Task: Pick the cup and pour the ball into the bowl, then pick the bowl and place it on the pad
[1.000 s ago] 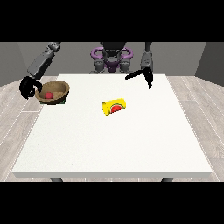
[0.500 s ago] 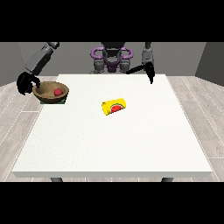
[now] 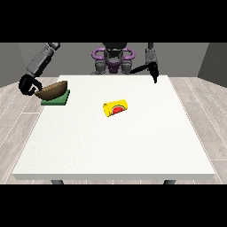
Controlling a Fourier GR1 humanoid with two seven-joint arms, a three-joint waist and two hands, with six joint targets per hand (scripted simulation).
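**Mia:** Look at the hand at the view's left [image 3: 27, 84]. What is it doing?

**Dad:** Its fingers curl round the rim of the bowl [image 3: 52, 90]. It holds the bowl just over the pad [image 3: 56, 98], at the worktop's [image 3: 115, 142] left far corner.

**Mia:** Is the bowl flat?

**Dad:** No, it tips. The side by the hand is lower and the other side is up.

**Mia:** So what should the hand do?

**Dad:** I think it should make the bowl level first. Then go down slowly, right over the middle of the pad. Let go only when the bowl sits on it. The pad is close to the worktop's edge, so a crooked drop could let the bowl slide off.

**Mia:** Where is the ball?

**Dad:** I cannot see it. It may be inside the bowl, hidden by the brown wall.

**Mia:** What do the things look like?

**Dad:** The bowl is brown, round and shallow. The pad is a flat green square.

**Mia:** And the cup [image 3: 115, 107]?

**Dad:** It is yellow with a red picture on its side. It lies on its side mid worktop, well apart from the bowl.

**Mia:** And the hand at the view's right [image 3: 153, 73]?

**Dad:** It hangs over the far edge, holding nothing. Its fingers point down, relaxed.
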